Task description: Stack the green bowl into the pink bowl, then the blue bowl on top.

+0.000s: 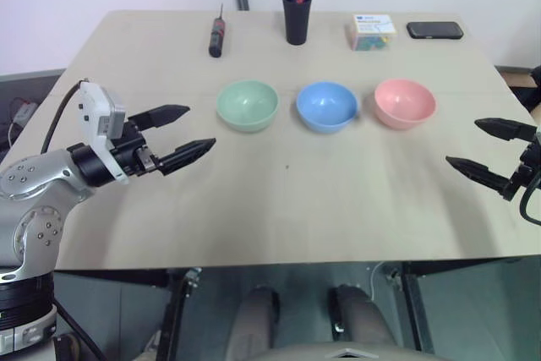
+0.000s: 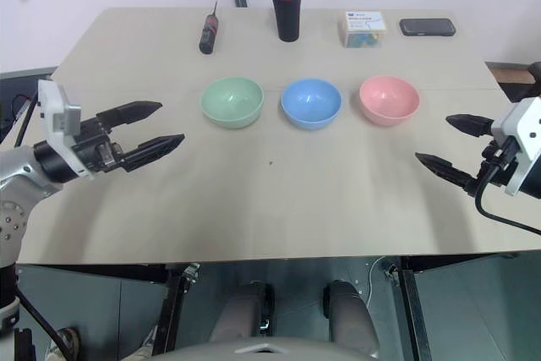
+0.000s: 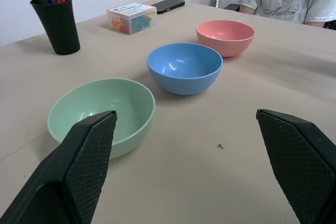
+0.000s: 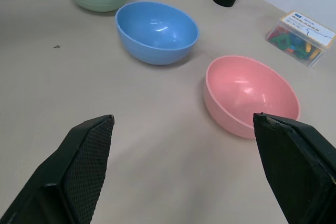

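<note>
With both my left gripper (image 1: pixel 179 134) and right gripper (image 1: pixel 489 151) wide open and empty, I could shove the mid-desk green bowl (image 1: pixel 247 105) against the neighbouring blue bowl (image 1: pixel 326 106), jostling the pink bowl (image 1: pixel 405 103).

Left gripper (image 1: pixel 179 134) and right gripper (image 1: pixel 490 150) both wide apart, empty.

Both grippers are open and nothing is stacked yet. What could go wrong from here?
1. The green bowl must cross the blue bowl to reach the pink bowl; carried low, it may clip the blue rim.
2. The left gripper might push the smooth green bowl rather than grip it.
</note>
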`<control>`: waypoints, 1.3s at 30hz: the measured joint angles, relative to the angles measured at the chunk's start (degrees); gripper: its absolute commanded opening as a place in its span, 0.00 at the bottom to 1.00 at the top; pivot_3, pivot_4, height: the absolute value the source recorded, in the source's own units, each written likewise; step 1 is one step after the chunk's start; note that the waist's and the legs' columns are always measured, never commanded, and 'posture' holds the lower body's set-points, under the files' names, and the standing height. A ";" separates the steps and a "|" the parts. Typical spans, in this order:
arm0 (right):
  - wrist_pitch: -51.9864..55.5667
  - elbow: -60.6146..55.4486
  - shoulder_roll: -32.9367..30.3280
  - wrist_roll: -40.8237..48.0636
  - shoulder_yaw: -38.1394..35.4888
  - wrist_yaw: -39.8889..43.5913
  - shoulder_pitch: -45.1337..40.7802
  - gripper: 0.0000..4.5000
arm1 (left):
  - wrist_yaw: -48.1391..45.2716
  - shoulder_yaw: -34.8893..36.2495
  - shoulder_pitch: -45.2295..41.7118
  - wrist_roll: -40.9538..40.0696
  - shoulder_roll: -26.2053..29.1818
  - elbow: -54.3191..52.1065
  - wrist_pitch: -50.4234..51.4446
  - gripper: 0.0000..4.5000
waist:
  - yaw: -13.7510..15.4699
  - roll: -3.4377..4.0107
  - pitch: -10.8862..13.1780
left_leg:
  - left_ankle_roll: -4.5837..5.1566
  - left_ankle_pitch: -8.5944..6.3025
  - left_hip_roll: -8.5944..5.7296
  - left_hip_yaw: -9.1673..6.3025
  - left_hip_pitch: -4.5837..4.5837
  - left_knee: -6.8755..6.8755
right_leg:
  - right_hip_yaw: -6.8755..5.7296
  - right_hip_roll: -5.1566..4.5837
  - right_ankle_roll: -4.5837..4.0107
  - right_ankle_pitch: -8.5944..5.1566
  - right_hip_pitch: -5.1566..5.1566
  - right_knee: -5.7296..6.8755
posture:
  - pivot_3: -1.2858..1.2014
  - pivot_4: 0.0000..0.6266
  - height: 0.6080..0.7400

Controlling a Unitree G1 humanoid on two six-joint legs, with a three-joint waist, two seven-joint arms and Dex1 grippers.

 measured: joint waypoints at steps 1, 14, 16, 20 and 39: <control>0.00 0.00 0.00 0.00 0.00 0.00 0.00 0.99 | 0.00 0.00 0.00 0.00 0.00 0.00 0.00 1.00 | 0.00 0.00 0.00 | 0.00 0.00 0.00 0.00 0.00 0.00 | 0.00 0.00 0.00 0.00 0.00 0.00 | 0.52 0.24 1.00; -1.64 0.70 1.60 -4.73 6.66 -3.41 -6.45 0.99 | -0.18 -0.11 -0.12 -1.31 -0.36 -0.99 2.03 1.00 | -0.09 0.00 0.00 | 0.00 0.00 0.01 0.03 0.00 0.00 | 0.03 0.00 0.00 0.00 -0.02 0.02 | 0.52 0.24 1.00; -1.62 2.03 2.36 -8.60 12.16 -5.84 -10.95 0.99 | -0.56 -0.92 -0.53 -1.58 -1.22 -2.12 1.86 1.00 | -0.35 0.00 0.00 | 0.00 0.00 0.01 0.10 0.07 0.00 | 0.08 0.00 0.00 0.00 -0.02 0.06 | 0.52 0.24 1.00; -2.32 11.46 6.91 -17.50 24.70 -9.50 -23.32 0.99 | -2.39 -4.09 -2.06 -2.76 -3.61 -5.33 1.44 1.00 | -0.60 -0.03 0.02 | -0.01 0.01 0.01 0.14 0.06 0.03 | 0.13 0.02 -0.01 0.01 -0.05 0.06 | 0.52 0.24 1.00; -26.61 64.98 20.00 -36.90 40.15 -4.14 -51.15 0.01 | -2.02 -3.12 1.88 -8.50 -4.52 -12.25 1.63 1.00 | -1.56 0.03 0.07 | 0.01 0.00 0.00 0.18 -0.10 -0.10 | 0.17 -0.05 -0.02 0.02 -0.26 0.03 | 0.52 0.24 1.00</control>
